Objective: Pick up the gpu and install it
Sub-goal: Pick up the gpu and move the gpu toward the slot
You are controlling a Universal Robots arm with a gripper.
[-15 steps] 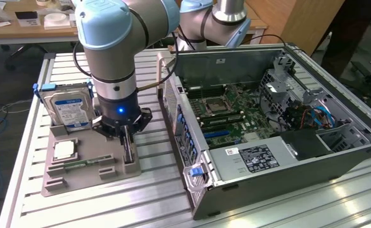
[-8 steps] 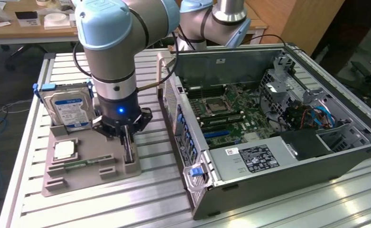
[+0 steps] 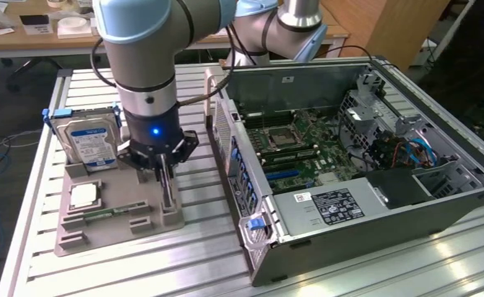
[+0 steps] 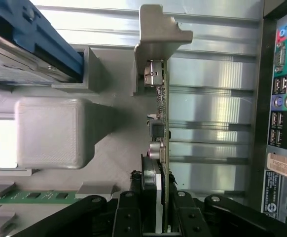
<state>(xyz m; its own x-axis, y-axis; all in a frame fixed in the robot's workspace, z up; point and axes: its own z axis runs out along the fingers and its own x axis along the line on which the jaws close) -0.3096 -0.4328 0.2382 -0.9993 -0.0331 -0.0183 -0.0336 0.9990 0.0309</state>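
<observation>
One gpu (image 4: 158, 131); one hard drive (image 3: 91, 141); one memory stick (image 3: 110, 213); one computer case (image 3: 374, 247); one grey tray (image 3: 114, 236)

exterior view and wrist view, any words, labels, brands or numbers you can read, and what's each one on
Nothing can be read for sure.
Blue label on the hard drive: print too small to read.
Black label and white sticker on the power supply: too small to read.
Pink sticker on the computer case: blurred, unreadable.

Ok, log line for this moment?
gripper: shut on gpu | gpu: on edge in grey holder | computer case: open, gpu not installed
</observation>
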